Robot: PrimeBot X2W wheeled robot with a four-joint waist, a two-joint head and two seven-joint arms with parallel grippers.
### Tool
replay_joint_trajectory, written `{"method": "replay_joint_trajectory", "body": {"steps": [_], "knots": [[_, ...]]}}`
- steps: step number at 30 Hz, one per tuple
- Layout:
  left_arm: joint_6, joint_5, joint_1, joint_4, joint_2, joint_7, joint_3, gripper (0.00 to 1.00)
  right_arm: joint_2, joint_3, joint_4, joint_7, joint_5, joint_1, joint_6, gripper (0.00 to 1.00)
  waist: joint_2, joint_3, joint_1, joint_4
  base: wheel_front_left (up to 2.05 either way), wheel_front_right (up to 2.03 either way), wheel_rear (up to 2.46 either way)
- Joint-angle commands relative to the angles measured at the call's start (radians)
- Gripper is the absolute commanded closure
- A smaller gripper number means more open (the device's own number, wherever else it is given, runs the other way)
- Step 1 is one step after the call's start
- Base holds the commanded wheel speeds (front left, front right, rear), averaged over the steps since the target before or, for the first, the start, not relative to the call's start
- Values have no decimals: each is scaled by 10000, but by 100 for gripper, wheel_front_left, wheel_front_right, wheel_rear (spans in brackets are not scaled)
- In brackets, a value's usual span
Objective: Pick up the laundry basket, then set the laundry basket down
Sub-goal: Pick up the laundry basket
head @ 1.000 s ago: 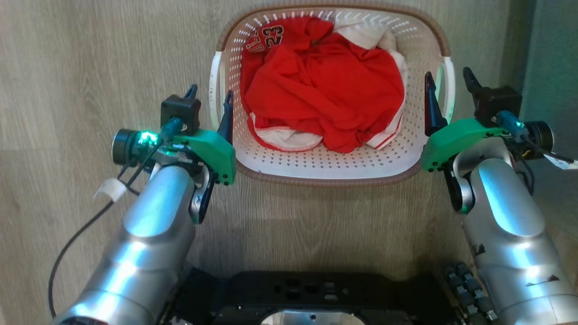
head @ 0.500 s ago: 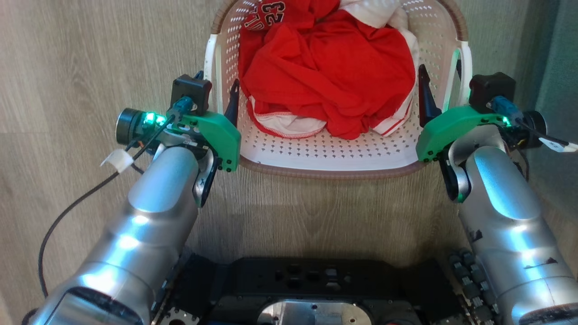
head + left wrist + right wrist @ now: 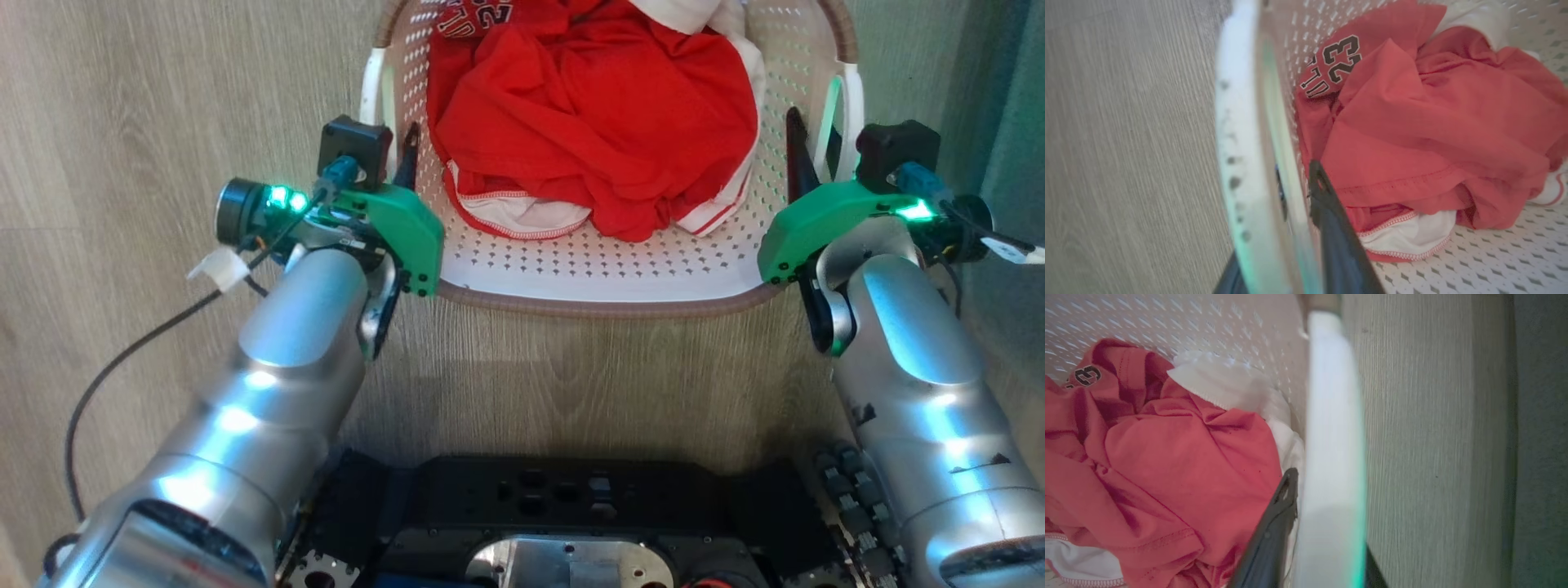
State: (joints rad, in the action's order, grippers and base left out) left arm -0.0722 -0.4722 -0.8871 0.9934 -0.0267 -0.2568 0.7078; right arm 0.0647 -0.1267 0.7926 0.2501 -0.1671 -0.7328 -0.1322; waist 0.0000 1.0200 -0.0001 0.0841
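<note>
The laundry basket (image 3: 596,265) is cream-white with perforated walls and a brown rim, and stands straight ahead on the floor. A red jersey and white clothes (image 3: 596,122) fill it. My left gripper (image 3: 390,137) is shut on the basket's left white handle (image 3: 374,90), one finger inside the wall and one outside. In the left wrist view the left gripper (image 3: 1295,176) pinches that handle (image 3: 1237,143). My right gripper (image 3: 820,135) is shut on the right handle (image 3: 849,102). In the right wrist view the right gripper (image 3: 1327,490) clamps the handle (image 3: 1331,457).
Pale wood-look floor (image 3: 122,122) surrounds the basket. My black base (image 3: 539,514) lies along the bottom edge. A grey-green surface (image 3: 1012,98) runs down the far right. A black cable (image 3: 147,343) hangs from my left wrist.
Both grippers went from open astride the handles to shut on them. The basket now sits higher and slightly larger in the head view, and the whole picture has shifted.
</note>
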Motion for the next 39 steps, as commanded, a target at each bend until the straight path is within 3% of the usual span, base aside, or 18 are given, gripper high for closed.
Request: {"method": "replay_joint_trajectory", "body": {"steps": [1,10,20,30,39], "knots": [[-78,-79,194,54,-235,-49,-57,100,-145,-161,-15,116,6,403,15,100,0,-19,1,2,0,0,0],[-121,-567,351,175,-235,-49,364,100,-145,-237,518,116,-229,307,15,100,0,-364,1,-9,0,0,0],[-41,-1155,940,404,-235,-49,791,100,-145,-518,1514,116,-540,412,15,100,0,-1444,1,-93,0,0,0],[349,-2119,1776,1024,-235,-27,1622,100,-145,-1388,3302,63,-1503,514,15,100,0,-3240,1,-172,0,0,0],[773,-2868,2577,1732,-235,702,2399,100,-145,-2676,4242,-785,-2769,1094,15,100,0,-5216,1,-333,0,0,0]]}}
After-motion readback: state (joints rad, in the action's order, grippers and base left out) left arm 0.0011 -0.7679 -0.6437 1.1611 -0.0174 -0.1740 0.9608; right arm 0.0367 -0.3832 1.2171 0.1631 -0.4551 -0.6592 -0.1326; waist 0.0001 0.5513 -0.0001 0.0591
